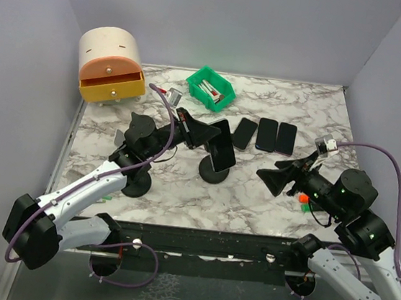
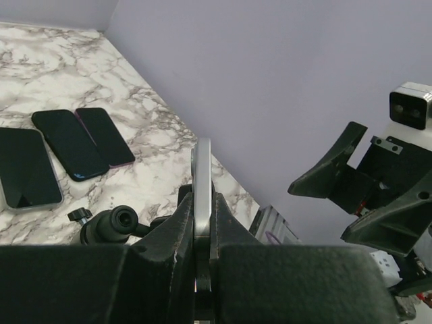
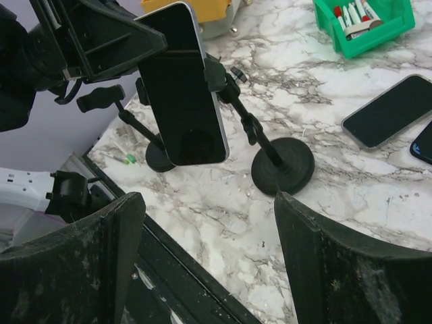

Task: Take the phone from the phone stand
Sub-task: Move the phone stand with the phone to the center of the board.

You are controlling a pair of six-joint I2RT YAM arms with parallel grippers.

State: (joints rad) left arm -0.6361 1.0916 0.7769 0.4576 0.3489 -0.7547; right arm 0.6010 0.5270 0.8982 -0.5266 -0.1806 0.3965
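Observation:
The phone stands upright with its dark screen facing right, clamped in the black phone stand, which has a round base and a jointed arm. My left gripper is shut on the phone's top edge, and in the left wrist view the silver edge of the phone runs between the jaws of the left gripper. My right gripper is open to the right of the stand, apart from it. In the right wrist view the phone and the stand's base lie beyond the open right gripper.
Three other phones lie flat behind the stand. A green bin and a tan and yellow drawer unit sit at the back. A second black round base stands to the left. Grey walls enclose the marble table.

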